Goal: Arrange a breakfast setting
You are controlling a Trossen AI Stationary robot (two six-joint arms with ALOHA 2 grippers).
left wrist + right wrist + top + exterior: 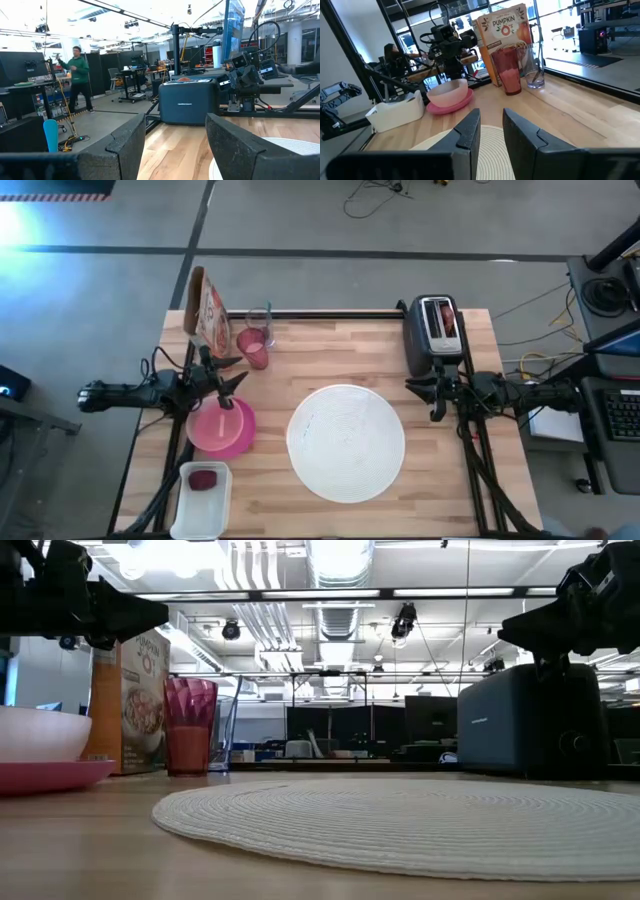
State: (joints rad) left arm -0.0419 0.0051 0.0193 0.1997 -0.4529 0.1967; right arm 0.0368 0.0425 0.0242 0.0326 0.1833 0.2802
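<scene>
A butcher-block table [330, 355] sits partly laid for breakfast, both robot arms held raised above it with nothing in their grip. At its centre lies the big round white woven plate or mat [346, 442], bare. To its left the pale pink bowl [218, 423] rests on the smaller magenta plate [240, 435]. Behind them, along the far edge, stand a pumpkin cereal box [208, 313], the pink tumbler [252, 348] and, just beside it, the clear glass [262, 317] with what appears to be the spoon's handle in it. A dark toaster [434, 332] at the far right corner holds something reddish-brown in its slot, probably the bagel. In a white tray [203, 500] at the near left corner lies the dark red round fruit [203, 479].

The left gripper [232, 380] hovers above the bowl's far rim, fingers apart. The right gripper [437, 397] hangs just in front of the toaster, off the white plate's right edge, fingers slightly parted.

Judged from the layout, the setting is at an early stage: nothing has reached the centre plate. The next move likely calls for one arm to descend on a piece, perhaps the bowl and plate under the left gripper, and carry it inward without tipping the glassware nearby.
</scene>
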